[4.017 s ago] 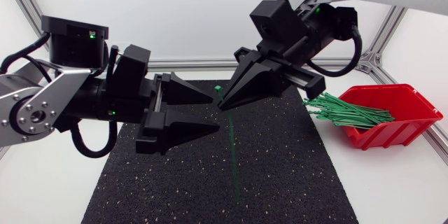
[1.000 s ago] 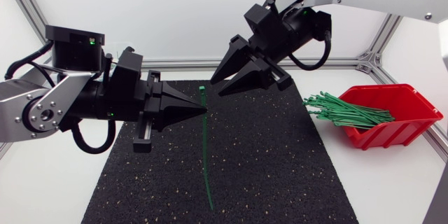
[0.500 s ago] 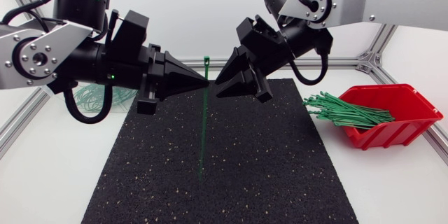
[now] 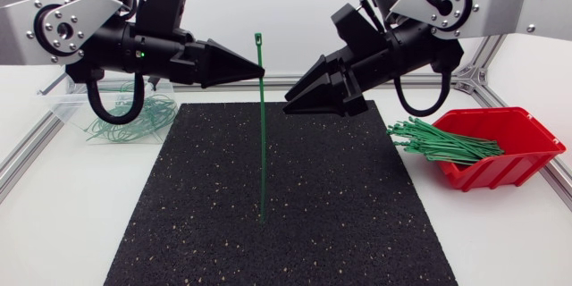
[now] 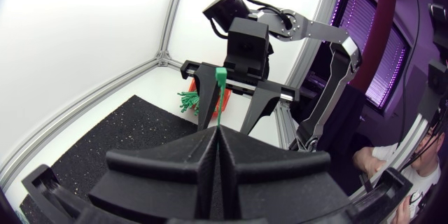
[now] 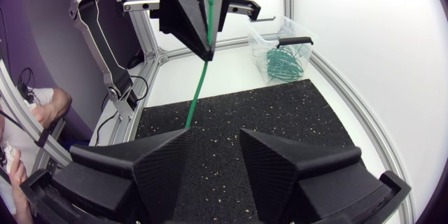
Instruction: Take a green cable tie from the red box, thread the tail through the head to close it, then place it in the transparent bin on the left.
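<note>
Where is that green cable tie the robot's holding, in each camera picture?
Head view: cable tie hangs upright from the left gripper.
Left wrist view: cable tie pinched in the left gripper.
Right wrist view: cable tie ahead of the open right gripper.
Shared landmark: the black mat.

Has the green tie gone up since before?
Yes. The thin green plastic cable tie rose: its head, earlier over the black speckled mat, now shows above the mat's far edge, held in my left hand.

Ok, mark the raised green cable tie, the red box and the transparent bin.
green cable tie (image 4: 260, 143), head view, middle of its strap.
red box (image 4: 509, 168), head view, front wall.
transparent bin (image 6: 306, 57), right wrist view, side wall.
</note>
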